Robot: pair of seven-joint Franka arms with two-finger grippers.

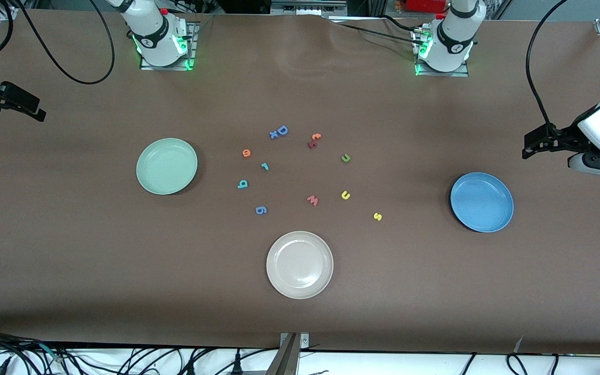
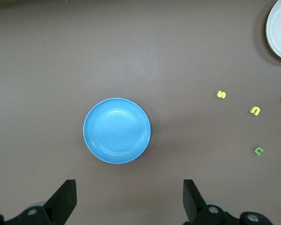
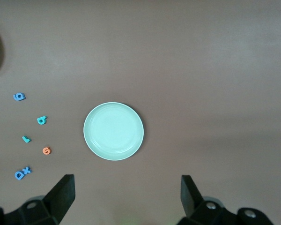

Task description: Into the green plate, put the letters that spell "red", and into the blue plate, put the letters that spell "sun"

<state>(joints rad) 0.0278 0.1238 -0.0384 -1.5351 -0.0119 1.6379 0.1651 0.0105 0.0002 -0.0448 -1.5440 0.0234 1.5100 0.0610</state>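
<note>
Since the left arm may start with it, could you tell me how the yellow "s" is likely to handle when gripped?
The yellow "s" lies flat, tiny and thin, so probably very light and apt to slide if nudged. It looks like foam, so it may squash slightly.

Only readable stuff: loose foam letters on the table (image 1: 71, 250) (D, x, e, r, d, g, w, u, n, s).

**Clearance around the plates and letters**

You find bare table all around the green plate (image 1: 166, 166) and the blue plate (image 1: 482, 202); nothing lies in either. The small foam letters (image 1: 300, 172) lie between them, some well apart, others close together. The white plate (image 1: 299, 264) sits nearer the camera, apart from the letters.
</note>
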